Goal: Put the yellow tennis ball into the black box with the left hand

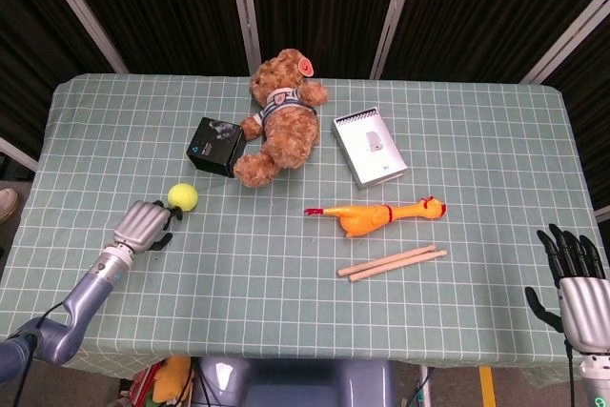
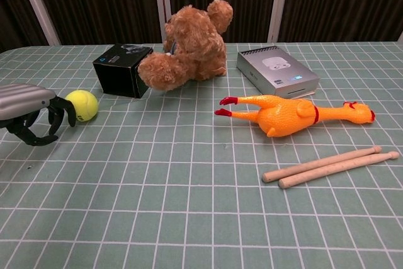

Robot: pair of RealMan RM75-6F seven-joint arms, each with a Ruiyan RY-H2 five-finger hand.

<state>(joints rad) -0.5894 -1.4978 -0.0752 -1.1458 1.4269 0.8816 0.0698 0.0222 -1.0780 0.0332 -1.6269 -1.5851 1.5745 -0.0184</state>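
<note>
The yellow tennis ball lies on the checked tablecloth, in front of and a little left of the black box. My left hand is low over the table just left of the ball. Its dark fingertips curve towards the ball and touch its side without enclosing it. The hand holds nothing. My right hand hangs at the table's near right corner with fingers spread, seen only in the head view.
A brown teddy bear leans against the box's right side. A grey notebook, a rubber chicken and two wooden sticks lie to the right. The table's left edge is close to my left hand.
</note>
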